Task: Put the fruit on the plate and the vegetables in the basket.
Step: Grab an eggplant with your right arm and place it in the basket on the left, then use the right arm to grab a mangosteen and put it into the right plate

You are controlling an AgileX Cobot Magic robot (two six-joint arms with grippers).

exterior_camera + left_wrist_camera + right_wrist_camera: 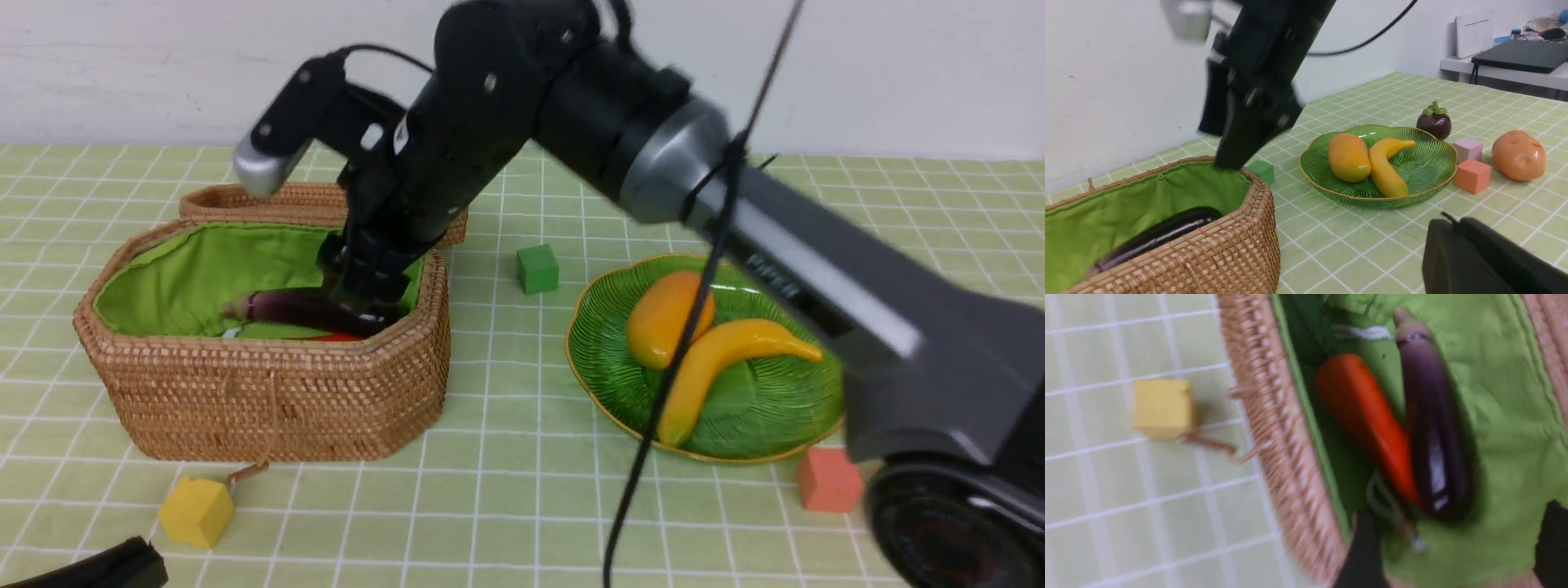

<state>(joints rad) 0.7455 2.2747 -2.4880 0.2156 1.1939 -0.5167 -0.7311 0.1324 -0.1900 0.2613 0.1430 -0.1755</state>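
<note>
Tabletop (506, 490) ran open between basket (286, 400) and plate (604, 367); right pincer (1455, 543), released, hung over eggplant (1433, 437) inside the rim; left pincer (1457, 232) clenched.

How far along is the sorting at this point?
Done: mango and banana on plate; carrot and eggplant in basket. In hand: nothing; right pincer open over eggplant. Remaining: mangosteen and potato, on the table.
</note>
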